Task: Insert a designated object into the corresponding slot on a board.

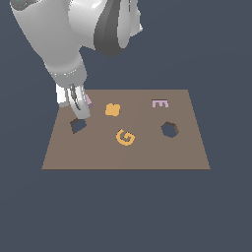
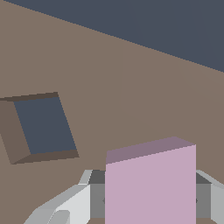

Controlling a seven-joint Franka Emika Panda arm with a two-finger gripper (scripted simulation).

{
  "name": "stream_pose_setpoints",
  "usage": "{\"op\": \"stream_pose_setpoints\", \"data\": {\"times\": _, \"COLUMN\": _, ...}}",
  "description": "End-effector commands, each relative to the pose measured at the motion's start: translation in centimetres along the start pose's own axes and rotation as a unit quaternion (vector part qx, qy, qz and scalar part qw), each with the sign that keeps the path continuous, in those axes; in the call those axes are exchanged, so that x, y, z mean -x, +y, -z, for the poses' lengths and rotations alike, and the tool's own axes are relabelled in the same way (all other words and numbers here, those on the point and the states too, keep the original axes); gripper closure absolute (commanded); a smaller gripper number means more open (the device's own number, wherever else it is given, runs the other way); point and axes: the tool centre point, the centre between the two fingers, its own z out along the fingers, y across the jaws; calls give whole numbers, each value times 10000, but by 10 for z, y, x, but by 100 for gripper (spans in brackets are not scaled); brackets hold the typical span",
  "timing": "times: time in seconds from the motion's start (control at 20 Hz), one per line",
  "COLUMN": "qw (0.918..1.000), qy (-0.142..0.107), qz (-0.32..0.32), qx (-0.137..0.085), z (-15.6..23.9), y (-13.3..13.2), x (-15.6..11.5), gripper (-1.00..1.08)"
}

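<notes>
The pale pink square block (image 2: 151, 183) sits between my gripper's (image 2: 151, 199) grey fingers (image 2: 97, 197), which press on its two sides, so the gripper is shut on it. In the exterior view only a pink sliver of the block (image 1: 89, 101) shows behind the gripper (image 1: 79, 113), at the board's far corner on the exterior view's left. The slot (image 1: 78, 125), a dark square hole turned like a diamond, lies just in front of the fingertips. In the wrist view the slot (image 2: 43, 127) is off to one side of the block, not under it.
The brown board (image 1: 147, 155) also carries an orange clover-shaped piece (image 1: 112, 109), an orange letter G (image 1: 125, 137), a pink letter E (image 1: 160, 103) and a dark hexagonal hole (image 1: 170, 129). Dark blue floor surrounds the board.
</notes>
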Motion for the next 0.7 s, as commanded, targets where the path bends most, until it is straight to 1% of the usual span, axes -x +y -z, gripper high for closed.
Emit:
{"op": "stream_pose_setpoints", "data": {"times": 0.0, "qw": 9989, "qy": 1, "qz": -465, "qx": -3, "z": 1, "y": -6, "x": 2, "gripper": 108}}
{"op": "stream_pose_setpoints", "data": {"times": 0.2, "qw": 9926, "qy": 2, "qz": -1218, "qx": -5, "z": 2, "y": -15, "x": 4, "gripper": 108}}
{"op": "stream_pose_setpoints", "data": {"times": 0.35, "qw": 9840, "qy": 3, "qz": -1782, "qx": -6, "z": 2, "y": -23, "x": 4, "gripper": 108}}
{"op": "stream_pose_setpoints", "data": {"times": 0.5, "qw": 9721, "qy": 3, "qz": -2344, "qx": -7, "z": 3, "y": -30, "x": 3, "gripper": 108}}
{"op": "stream_pose_setpoints", "data": {"times": 0.65, "qw": 9570, "qy": 4, "qz": -2902, "qx": -8, "z": 3, "y": -37, "x": 2, "gripper": 108}}
